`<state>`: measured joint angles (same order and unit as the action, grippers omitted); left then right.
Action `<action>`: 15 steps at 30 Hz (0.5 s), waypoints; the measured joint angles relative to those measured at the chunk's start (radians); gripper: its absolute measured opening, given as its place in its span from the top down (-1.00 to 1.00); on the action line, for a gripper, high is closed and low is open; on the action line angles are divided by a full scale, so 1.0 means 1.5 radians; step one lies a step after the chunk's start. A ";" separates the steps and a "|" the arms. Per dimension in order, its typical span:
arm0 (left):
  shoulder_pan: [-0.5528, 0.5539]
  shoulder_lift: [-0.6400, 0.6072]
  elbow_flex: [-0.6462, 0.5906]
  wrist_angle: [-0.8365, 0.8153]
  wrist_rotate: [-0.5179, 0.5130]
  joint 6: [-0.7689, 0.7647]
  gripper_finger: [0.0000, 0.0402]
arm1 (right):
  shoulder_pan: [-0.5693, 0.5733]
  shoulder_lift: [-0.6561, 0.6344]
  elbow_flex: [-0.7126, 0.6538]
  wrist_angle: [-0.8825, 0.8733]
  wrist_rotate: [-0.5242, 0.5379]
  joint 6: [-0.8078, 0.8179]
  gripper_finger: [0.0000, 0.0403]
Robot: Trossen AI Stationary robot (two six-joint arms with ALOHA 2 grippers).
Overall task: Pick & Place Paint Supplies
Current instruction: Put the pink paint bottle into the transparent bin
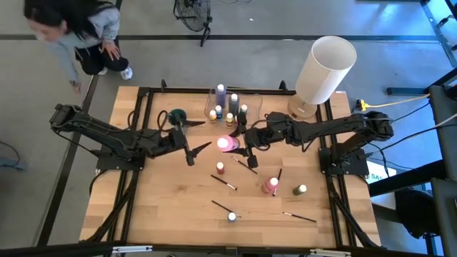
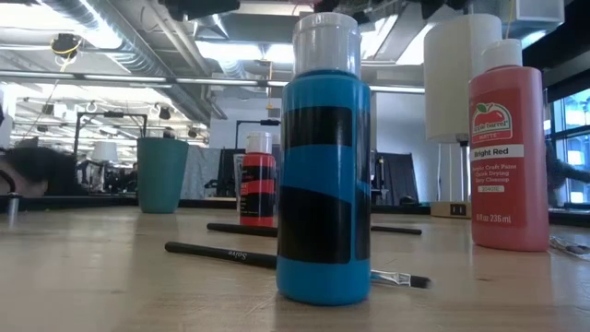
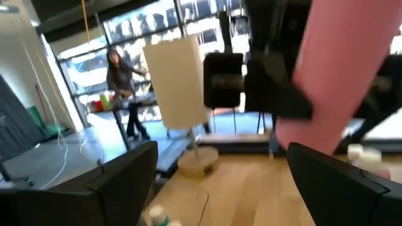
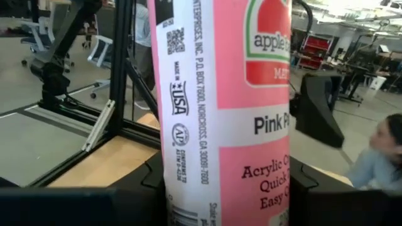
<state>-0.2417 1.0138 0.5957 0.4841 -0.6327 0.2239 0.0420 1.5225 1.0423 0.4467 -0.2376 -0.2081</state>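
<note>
High view: my right gripper [image 1: 239, 145] holds the pink bottle [image 1: 227, 144], my left gripper [image 1: 202, 148] is wide open near, so a collision may tip it

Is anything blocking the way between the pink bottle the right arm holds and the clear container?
Nothing visible does. The right gripper holds the pink paint bottle just in front of the clear container, whose other bottles stand inside it.

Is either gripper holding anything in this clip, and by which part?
The right gripper holds the pink paint bottle by its body, jaws on the labelled sides. The left gripper holds nothing, jaws open beside it.
</note>
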 joint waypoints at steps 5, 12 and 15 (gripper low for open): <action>0.001 0.002 0.000 0.071 0.064 0.000 -0.75 | 0.000 0.000 0.000 0.001 -0.001 0.005 0.17; 0.002 0.006 0.000 0.113 0.152 -0.029 -0.75 | 0.000 0.000 0.000 0.003 0.056 0.007 0.17; 0.006 0.034 0.000 0.177 0.156 -0.031 -0.75 | -0.002 0.001 0.000 0.004 0.059 0.006 0.17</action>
<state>-0.2330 1.0642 0.5957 0.7489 -0.3993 0.1769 0.0387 1.5234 1.0424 0.4522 -0.1497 -0.1986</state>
